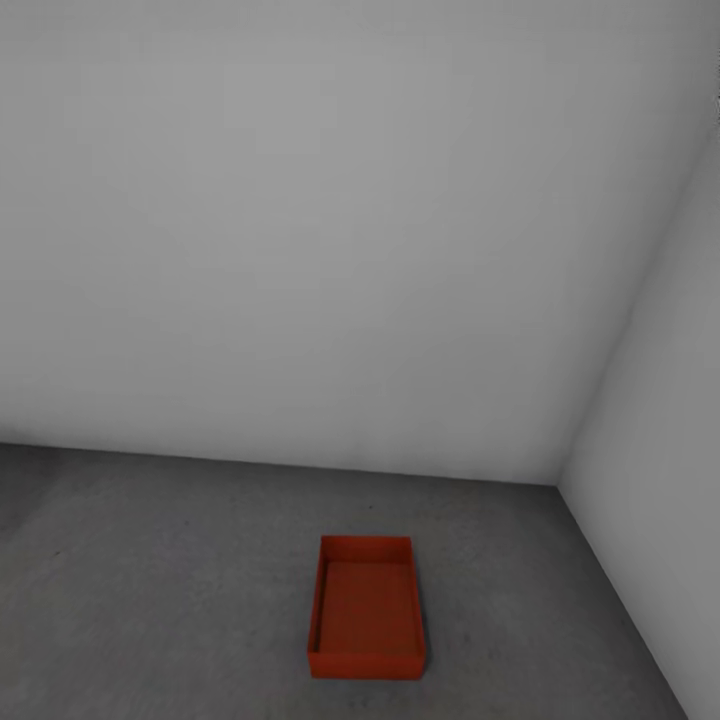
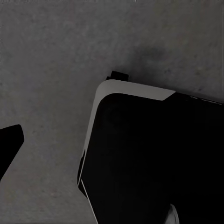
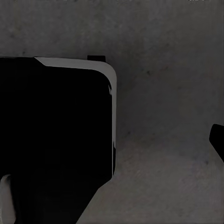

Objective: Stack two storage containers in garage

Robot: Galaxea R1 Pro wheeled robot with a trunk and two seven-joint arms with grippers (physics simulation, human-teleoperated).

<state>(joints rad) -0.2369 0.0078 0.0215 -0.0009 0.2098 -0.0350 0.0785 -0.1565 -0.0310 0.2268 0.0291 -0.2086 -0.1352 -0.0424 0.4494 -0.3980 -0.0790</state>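
Nearest to the head camera lies one orange-red rectangular storage container [image 1: 367,608] with plain, slightly flared walls and no lid. It sits flat and open side up on the dark grey mottled concrete floor [image 1: 150,580] of the garage, near the corner where two plain pale grey walls [image 1: 330,250] meet, with bare floor on every side. I judge it stands there as the bottom piece of the stack, since nothing is inside it or on top of it.

Both wrist views look straight down on the same rough concrete. In the left wrist view the dark base of the robot with a pale rim [image 2: 135,91] is just beside that arm, and a black tip [image 2: 9,144] comes in from the edge (perhaps one finger of the left gripper, but too little of it shows). In the right wrist view the same dark base with its pale edge [image 3: 74,64] is seen, and a small black shape [image 3: 217,140] at the border. From these pictures I cannot tell whether either gripper has its fingers apart or together; no container is seen near them.

The arms seem to hang low beside the base, which suits driving more than reaching. My judgement is that half of the work is done: the second container must be fetched and set squarely onto this one.
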